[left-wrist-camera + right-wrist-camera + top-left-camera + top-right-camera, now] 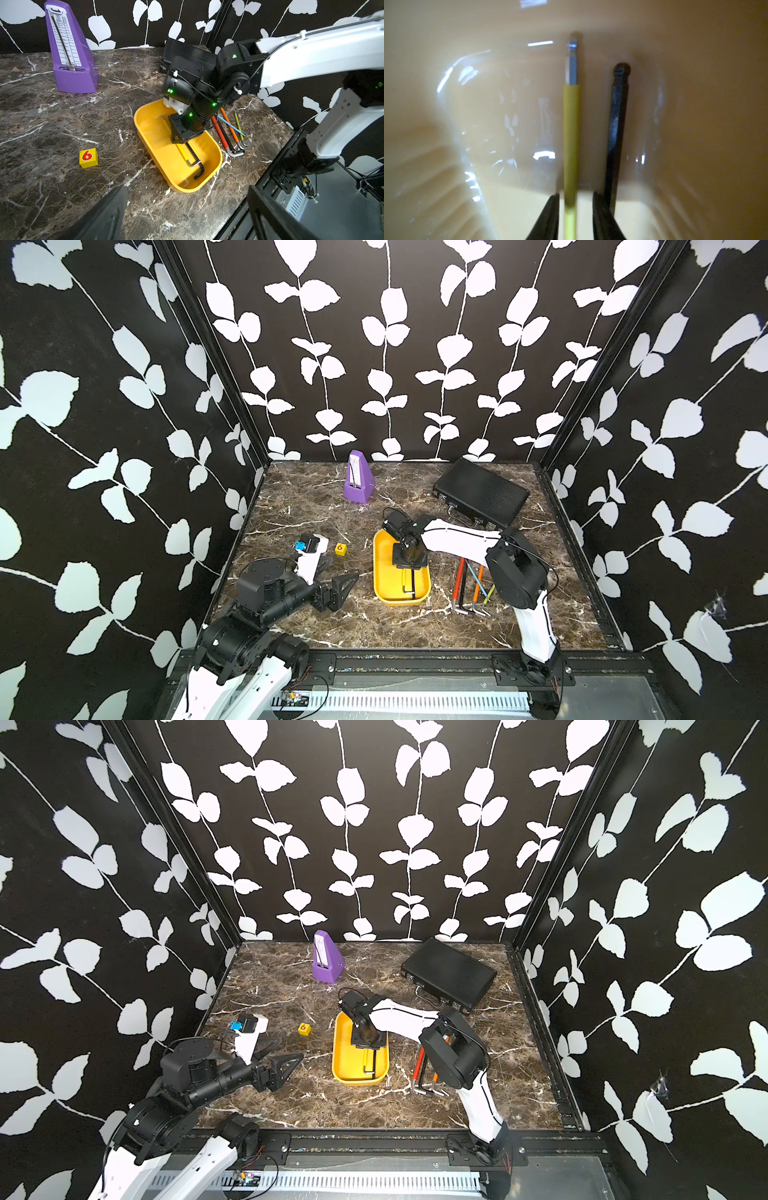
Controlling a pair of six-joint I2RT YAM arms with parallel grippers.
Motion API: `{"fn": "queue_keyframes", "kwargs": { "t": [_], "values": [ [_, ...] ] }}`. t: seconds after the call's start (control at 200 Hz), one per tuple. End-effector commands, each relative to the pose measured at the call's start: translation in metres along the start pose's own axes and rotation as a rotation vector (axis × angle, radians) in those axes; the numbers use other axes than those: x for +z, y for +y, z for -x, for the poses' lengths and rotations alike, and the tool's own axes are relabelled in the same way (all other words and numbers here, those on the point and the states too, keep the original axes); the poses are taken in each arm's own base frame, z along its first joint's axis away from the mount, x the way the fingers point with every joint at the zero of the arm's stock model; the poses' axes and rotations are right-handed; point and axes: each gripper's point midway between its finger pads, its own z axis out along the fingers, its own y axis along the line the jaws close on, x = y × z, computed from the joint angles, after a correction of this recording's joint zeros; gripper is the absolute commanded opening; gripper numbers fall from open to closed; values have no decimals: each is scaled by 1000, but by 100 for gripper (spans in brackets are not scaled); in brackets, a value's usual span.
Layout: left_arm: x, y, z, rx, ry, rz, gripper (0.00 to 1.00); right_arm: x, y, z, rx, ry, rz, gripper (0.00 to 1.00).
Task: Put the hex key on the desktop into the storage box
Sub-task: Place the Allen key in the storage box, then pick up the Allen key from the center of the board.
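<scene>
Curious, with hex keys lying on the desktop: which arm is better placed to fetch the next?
Right, likely: the right gripper is down in the storage box, next to the hex keys; the left gripper lies beyond the box.

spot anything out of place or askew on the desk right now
Just the blue key: it lies slanted across the orange key beside the yellow tray, while the red key and green key lie roughly side by side.

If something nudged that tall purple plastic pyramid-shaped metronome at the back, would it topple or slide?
Pushed low, the purple plastic metronome would probably slide: its base is clearly wider than its top. A nudge near the narrow top seems likelier to tip it. The dark marble-patterned desktop looks smooth, favouring sliding.
</scene>
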Motion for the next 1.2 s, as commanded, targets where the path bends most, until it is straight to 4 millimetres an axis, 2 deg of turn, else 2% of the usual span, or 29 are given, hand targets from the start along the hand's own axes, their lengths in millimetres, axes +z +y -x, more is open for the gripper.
{"fn": "queue_keyframes", "kwargs": {
  "t": [0.0,0.12,0.23,0.31,0.36,0.385,0.47,0.57,0.695,0.96,0.99,1.195],
  "values": [
    [3,0,1,7,-2,-6,92,-43,-8,9,-16,-82,-15,31],
    [5,1,0,5,4,1,92,-85,-17,16,-27,-170,-26,33],
    [5,5,0,2,8,20,93,-121,-42,20,-31,-265,-59,33],
    [8,6,-2,-5,26,22,93,-133,-68,16,-9,-283,-76,30],
    [10,6,-3,-8,36,16,93,-126,-86,9,19,-257,-91,27],
    [11,5,-4,-9,43,13,93,-133,-94,6,38,-265,-74,26],
    [11,5,-4,-8,45,9,93,-112,-126,-14,96,-198,-95,24],
    [10,5,-3,-6,35,13,93,-93,-142,-28,137,-157,-88,22],
    [9,5,-3,-5,32,15,93,-76,-147,-35,141,-116,-106,21],
    [10,4,-3,-7,39,8,93,-39,-145,-49,192,-15,-96,23],
    [10,5,-4,-7,38,9,93,-30,-149,-53,198,12,-117,23],
    [10,4,-4,-7,38,6,93,-26,-156,-57,208,23,-146,28]
  ]
}}
